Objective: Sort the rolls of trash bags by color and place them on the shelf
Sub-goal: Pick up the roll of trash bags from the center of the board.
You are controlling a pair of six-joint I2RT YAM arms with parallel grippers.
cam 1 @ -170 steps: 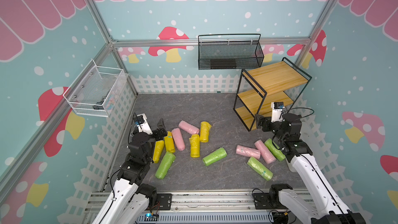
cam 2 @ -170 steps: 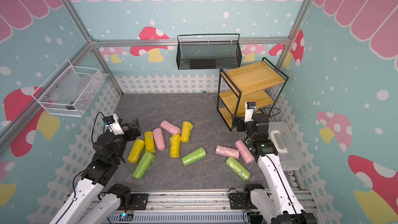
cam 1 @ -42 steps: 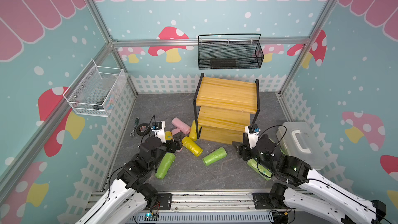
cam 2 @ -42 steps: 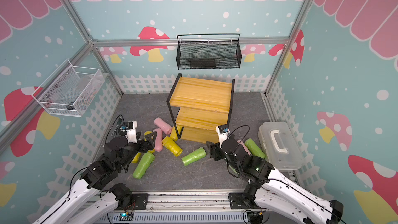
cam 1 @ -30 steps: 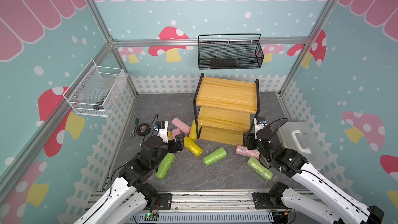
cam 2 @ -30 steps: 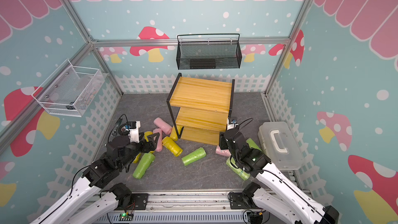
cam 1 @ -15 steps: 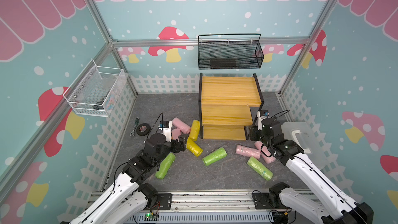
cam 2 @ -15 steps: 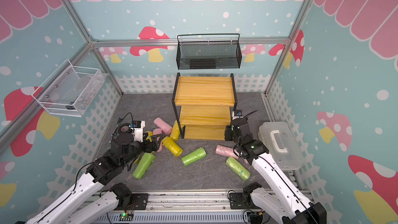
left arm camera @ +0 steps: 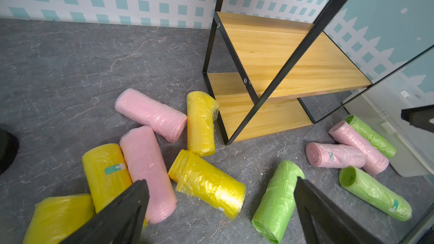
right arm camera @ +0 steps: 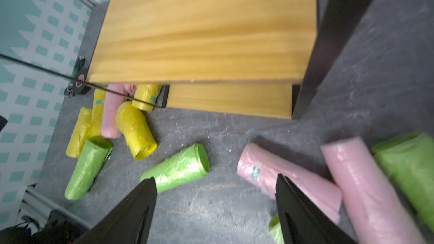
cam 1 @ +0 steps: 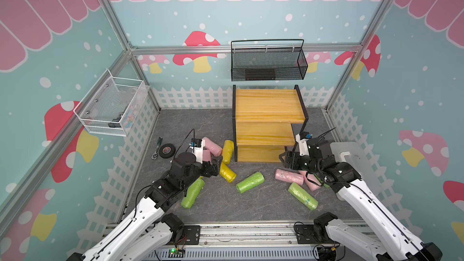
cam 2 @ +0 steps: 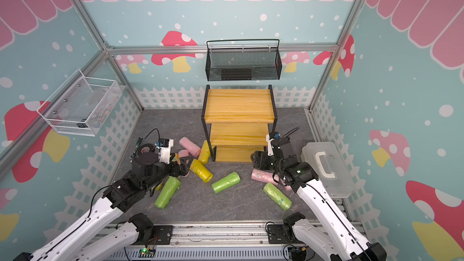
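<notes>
- The left gripper (left arm camera: 220,180) has its jaws spread wide with nothing between them. It hangs over a yellow roll (left arm camera: 206,184) lying on the grey bench (cam 1: 226,209). The roll's long axis slants from far-left to near-right.
- Just past it, a second yellow roll (cam 1: 228,148) points lengthwise toward the back wall, just beside the shelf's front left leg.
- A pink roll (cam 1: 213,145) lies to that one's left, slanting the same way as the first yellow roll.
- Nearer the left arm, another pink roll (left arm camera: 145,170) and a third yellow roll (left arm camera: 105,172) lie side by side, touching, both running roughly front to back. A fourth yellow roll (left arm camera: 58,217) lies close by them.
- A green roll (cam 1: 192,193) lies along the left arm, running from near-left to far-right.
- A middle green roll (cam 1: 250,182) lies almost crosswise on the bench, with its right end a little farther back.
- The right gripper (right arm camera: 216,177) is also open and empty, just beside the shelf's front right bottom corner.
- A right pink roll (cam 1: 288,175) lies crosswise below it. A slanted pink roll (cam 1: 311,182) lies just to its right.
- A near green roll (cam 1: 302,195) slants from far-left to near-right.
- A far green roll (left arm camera: 371,134) lies alongside the slanted pink roll, next to a clear box (cam 1: 351,161).
- The shelf (cam 1: 267,104) stands upright at the middle back of the bench. Its boards run left to right and its open front faces the arms.
</notes>
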